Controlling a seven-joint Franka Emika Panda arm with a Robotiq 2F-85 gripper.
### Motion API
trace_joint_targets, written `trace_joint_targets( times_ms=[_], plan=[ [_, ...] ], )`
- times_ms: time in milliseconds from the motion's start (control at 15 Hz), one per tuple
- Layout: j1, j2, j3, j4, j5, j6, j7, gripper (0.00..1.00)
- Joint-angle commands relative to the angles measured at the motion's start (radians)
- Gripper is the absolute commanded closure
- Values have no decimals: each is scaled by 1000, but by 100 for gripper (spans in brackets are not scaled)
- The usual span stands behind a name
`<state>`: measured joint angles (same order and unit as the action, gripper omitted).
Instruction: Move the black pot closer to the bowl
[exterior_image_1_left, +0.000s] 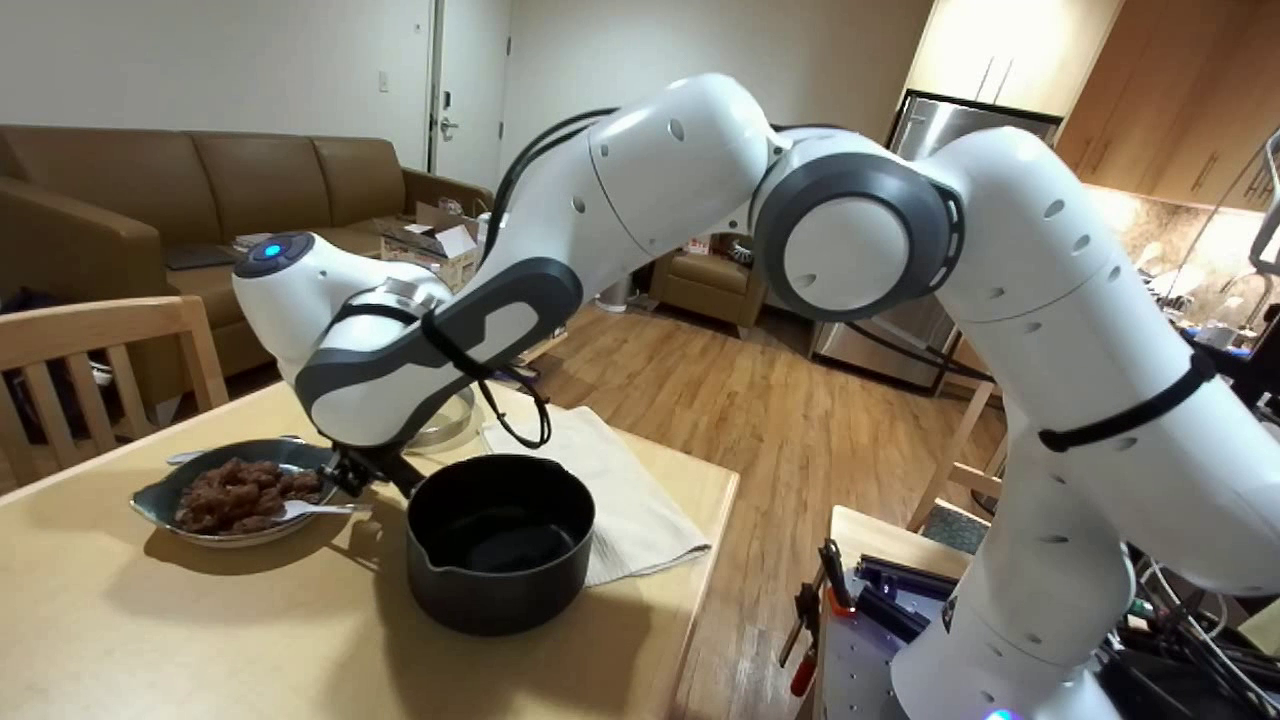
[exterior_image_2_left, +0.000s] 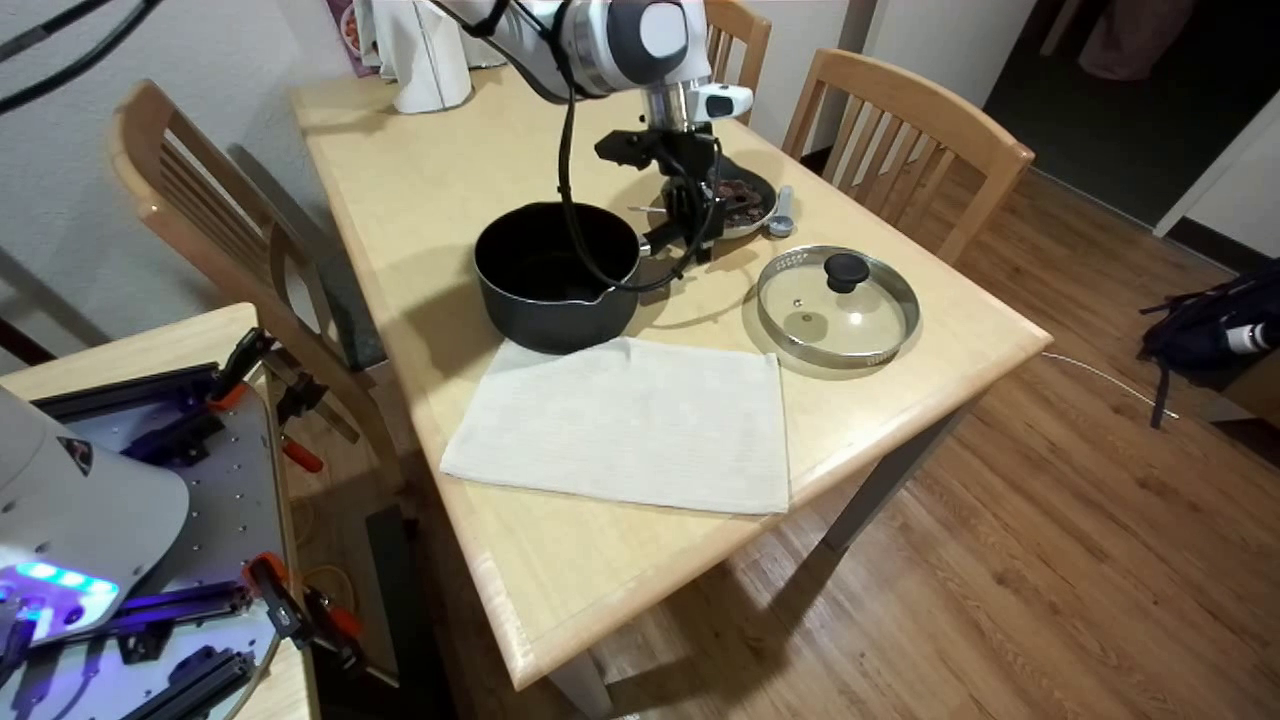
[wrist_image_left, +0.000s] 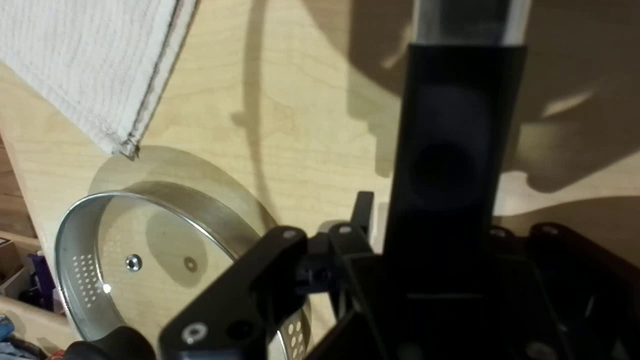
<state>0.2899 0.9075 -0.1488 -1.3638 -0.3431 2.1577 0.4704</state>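
In an exterior view the pincer (exterior_image_1_left: 362, 473) is at the handle (exterior_image_1_left: 404, 475) — black saucepan (exterior_image_1_left: 500, 548) to its lower right, food bowl (exterior_image_1_left: 165, 495) toward frame left.

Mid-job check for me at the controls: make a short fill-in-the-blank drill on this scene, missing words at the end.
1. The jaws are at the long ____ of the black pot.
2. The knob on the glass lid is coloured ____.
3. Of the black pot and the bowl, the ____ is the one with brown food showing in it.

Missing words: handle; black; bowl.
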Motion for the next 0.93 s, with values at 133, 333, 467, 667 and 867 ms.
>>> trace_joint_targets(
  times_ms=[133,333,467,667,867],
  plan=[
    [1,3,-2,5,2,-3,-1,71],
    [1,3,-2,5,2,-3,-1,71],
    [1,3,-2,5,2,-3,-1,71],
    [-2,-5,-2,5,0,-14,-15,46],
    [2,-28,-16,1,-24,-16,-35,32]
  ],
)
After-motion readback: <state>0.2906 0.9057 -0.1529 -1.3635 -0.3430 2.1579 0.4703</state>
